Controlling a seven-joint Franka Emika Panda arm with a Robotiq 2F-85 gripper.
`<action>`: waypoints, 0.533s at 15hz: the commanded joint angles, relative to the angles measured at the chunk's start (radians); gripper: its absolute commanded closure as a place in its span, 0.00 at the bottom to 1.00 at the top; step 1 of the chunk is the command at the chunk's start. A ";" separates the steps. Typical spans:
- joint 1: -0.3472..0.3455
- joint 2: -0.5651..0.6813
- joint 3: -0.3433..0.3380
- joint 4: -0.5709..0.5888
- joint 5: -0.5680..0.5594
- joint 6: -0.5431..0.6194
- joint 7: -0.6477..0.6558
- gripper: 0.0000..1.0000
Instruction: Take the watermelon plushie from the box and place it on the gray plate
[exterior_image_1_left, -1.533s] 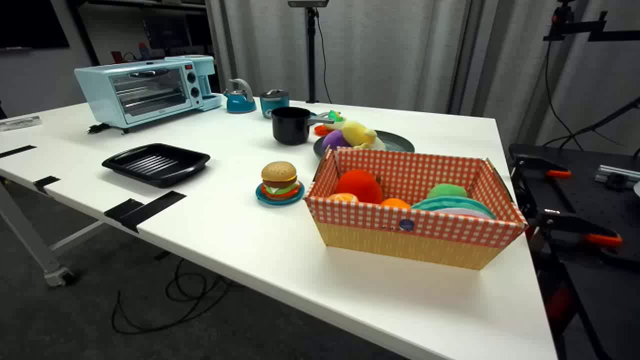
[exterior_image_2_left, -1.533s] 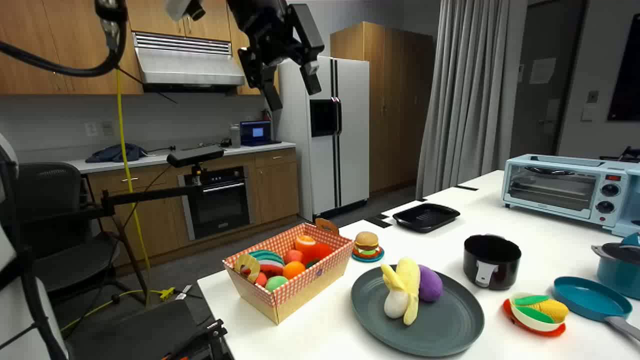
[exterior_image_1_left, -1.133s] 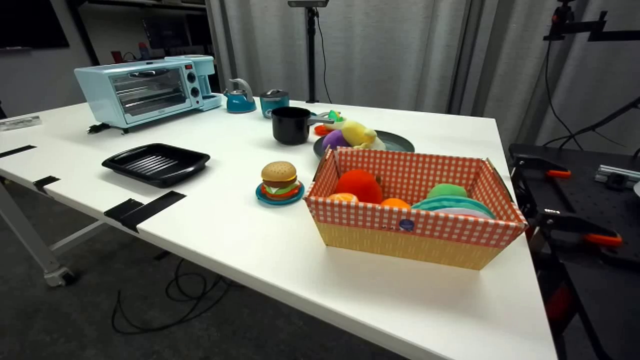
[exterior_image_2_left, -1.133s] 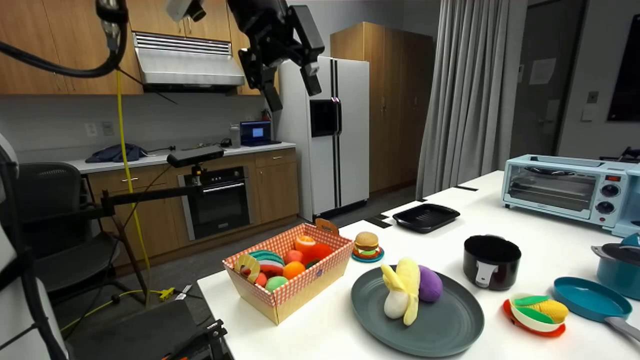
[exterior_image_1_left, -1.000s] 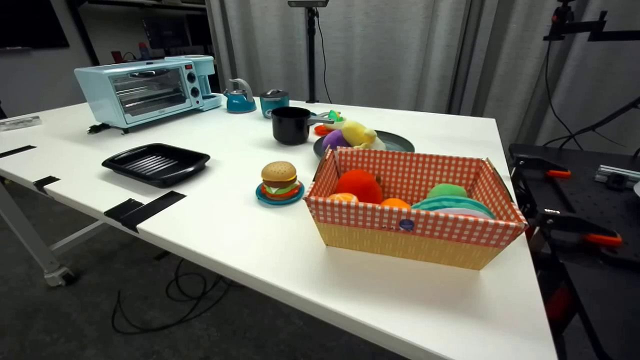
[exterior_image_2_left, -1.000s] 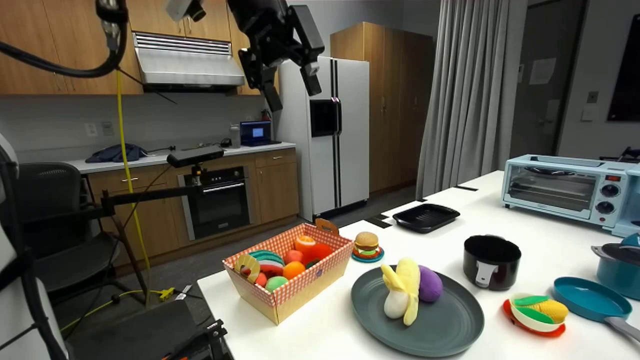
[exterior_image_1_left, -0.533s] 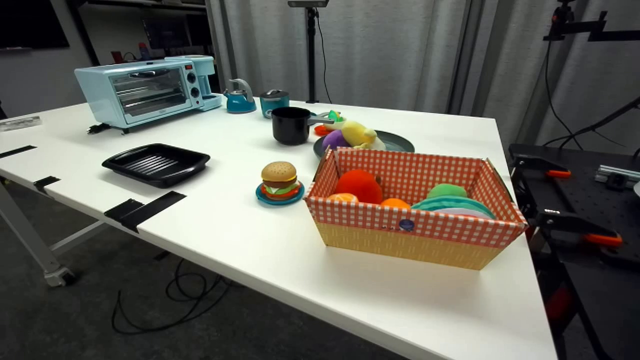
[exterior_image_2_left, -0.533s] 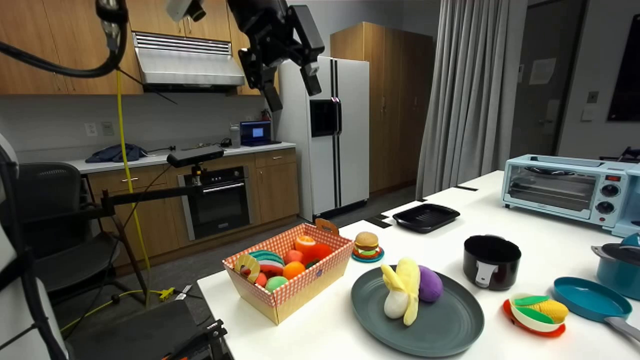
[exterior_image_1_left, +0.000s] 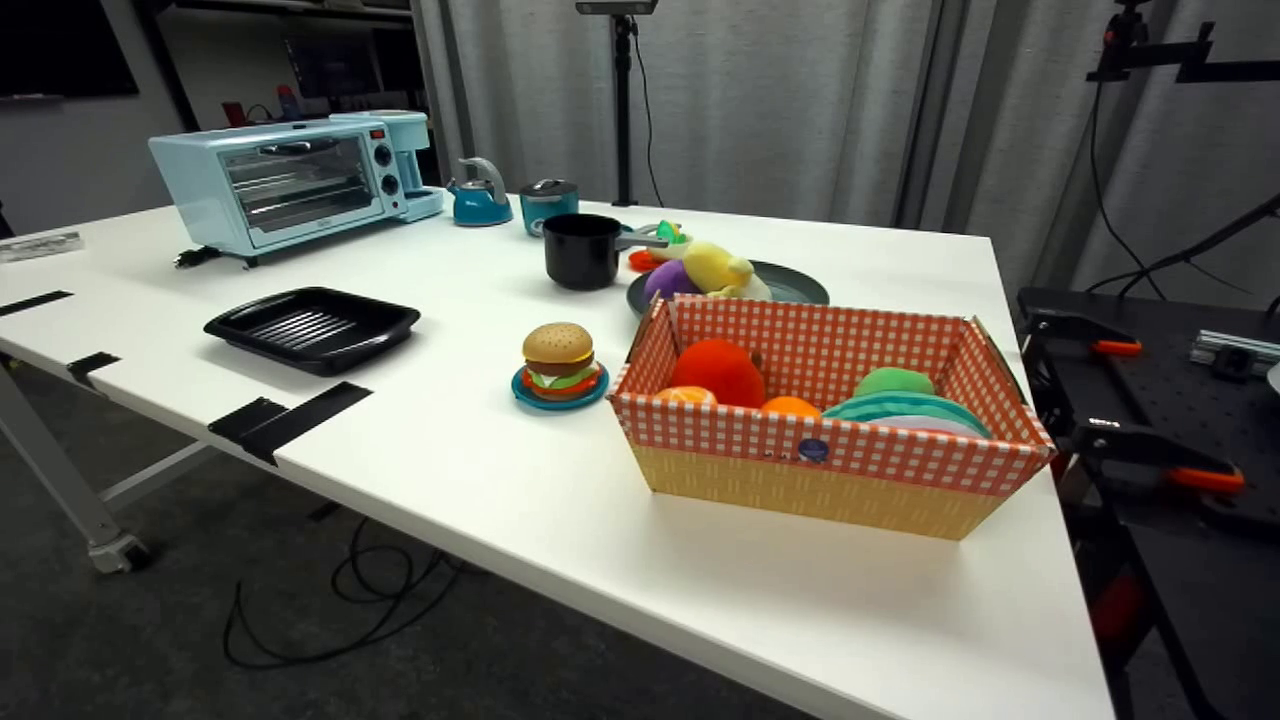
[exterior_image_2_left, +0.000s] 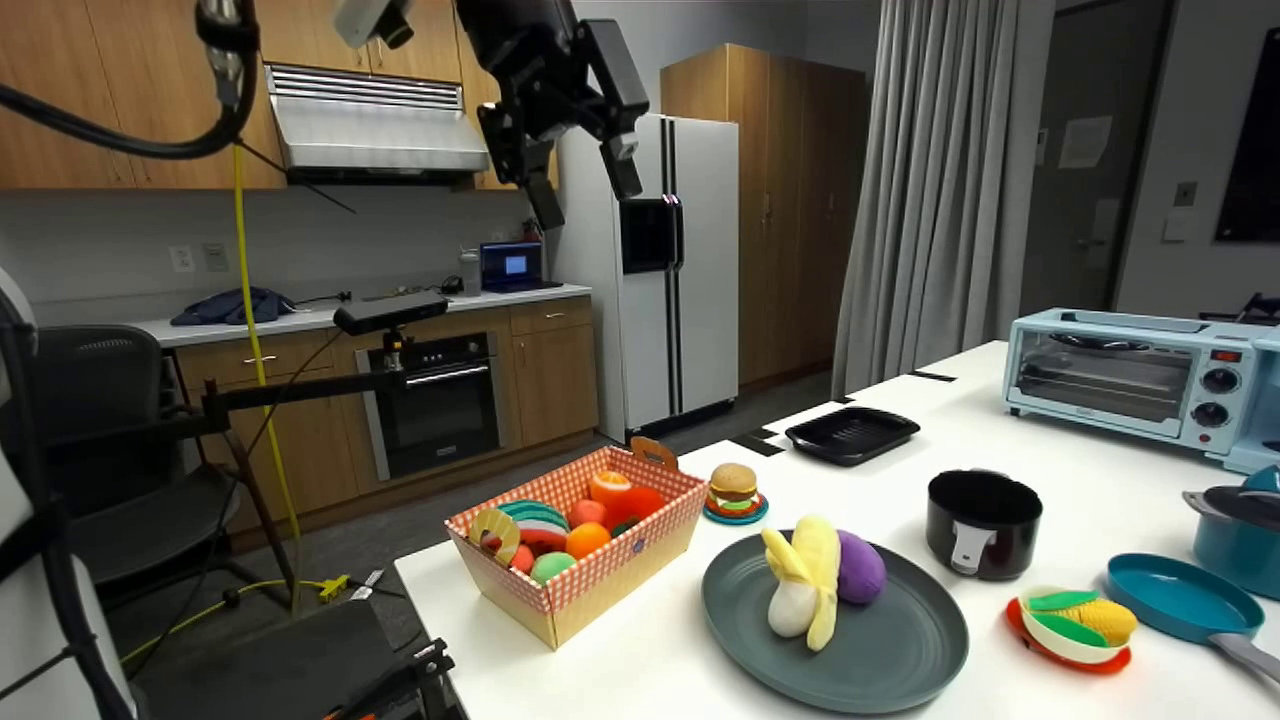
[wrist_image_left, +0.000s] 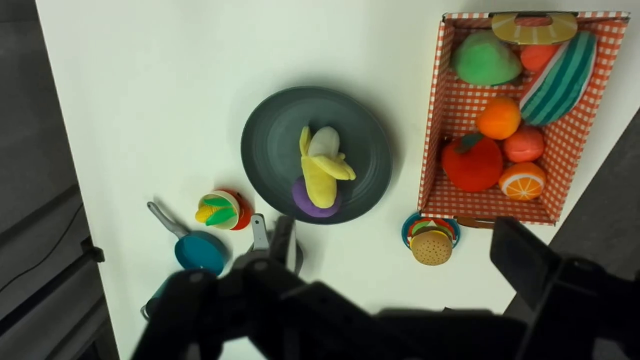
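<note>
The watermelon plushie (wrist_image_left: 562, 82) is a striped green wedge lying in the box (wrist_image_left: 431, 130), along the wall farthest from the plate. It also shows in both exterior views (exterior_image_1_left: 905, 408) (exterior_image_2_left: 537, 515), partly hidden by the box wall in one of them. The box (exterior_image_2_left: 625, 590) has a red-and-white checkered lining and tan sides. The gray plate (exterior_image_2_left: 890, 670) stands beside the box and holds a banana plushie (exterior_image_2_left: 815, 570) and a purple plushie (exterior_image_2_left: 860, 567). My gripper (exterior_image_2_left: 587, 192) is open and empty, high above the table. Its fingers (wrist_image_left: 395, 232) are wide apart in the wrist view.
Several other fruit plushies, such as a tomato (wrist_image_left: 472, 162) and a green one (wrist_image_left: 485, 57), crowd the box. A toy burger (exterior_image_2_left: 733, 490), a black pot (exterior_image_2_left: 983, 525), a black tray (exterior_image_2_left: 850, 437), a corn bowl (exterior_image_2_left: 1075, 630) and a toaster oven (exterior_image_2_left: 1110, 380) stand around.
My gripper has sunk very slightly in an exterior view. It stays open, and the objects on the table have not moved.
</note>
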 joint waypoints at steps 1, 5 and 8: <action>0.034 0.025 -0.023 0.001 0.028 -0.046 -0.002 0.00; 0.054 0.069 -0.030 -0.007 0.059 -0.076 -0.007 0.00; 0.069 0.108 -0.033 -0.012 0.091 -0.072 -0.007 0.00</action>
